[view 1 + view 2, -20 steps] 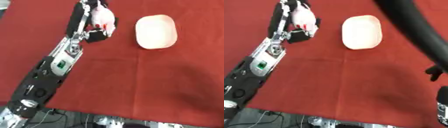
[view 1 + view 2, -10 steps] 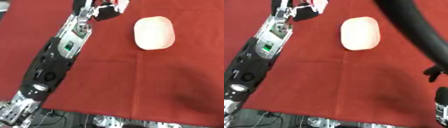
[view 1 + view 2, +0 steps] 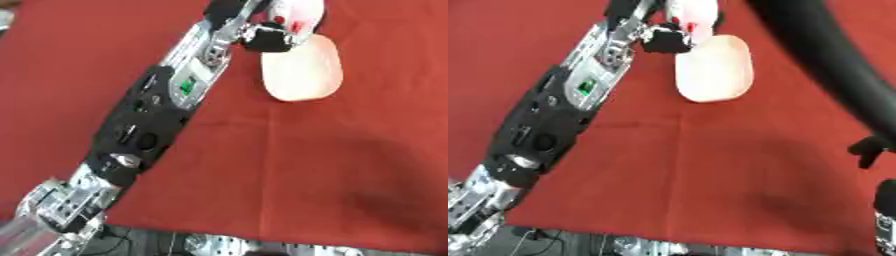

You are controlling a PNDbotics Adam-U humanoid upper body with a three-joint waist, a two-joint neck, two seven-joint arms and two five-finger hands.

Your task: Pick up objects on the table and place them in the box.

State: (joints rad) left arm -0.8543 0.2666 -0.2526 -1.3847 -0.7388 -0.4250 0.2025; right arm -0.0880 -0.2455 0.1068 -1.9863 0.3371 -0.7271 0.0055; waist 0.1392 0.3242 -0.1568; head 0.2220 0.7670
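Left hand [image 3: 271, 35], at the frame's top, is curled round a white-and-red object [image 3: 297, 12] just above the cream box [image 3: 302, 67]; letting go off-centre could drop it over the rim onto the red worktop [image 3: 332, 165].

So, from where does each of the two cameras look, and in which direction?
Left eye view: in the head, looking down on the red table; left arm and left hand holding a white-and-red object.
Right eye view: beside it, same aim; also shows the right arm.
Both share the cream box.
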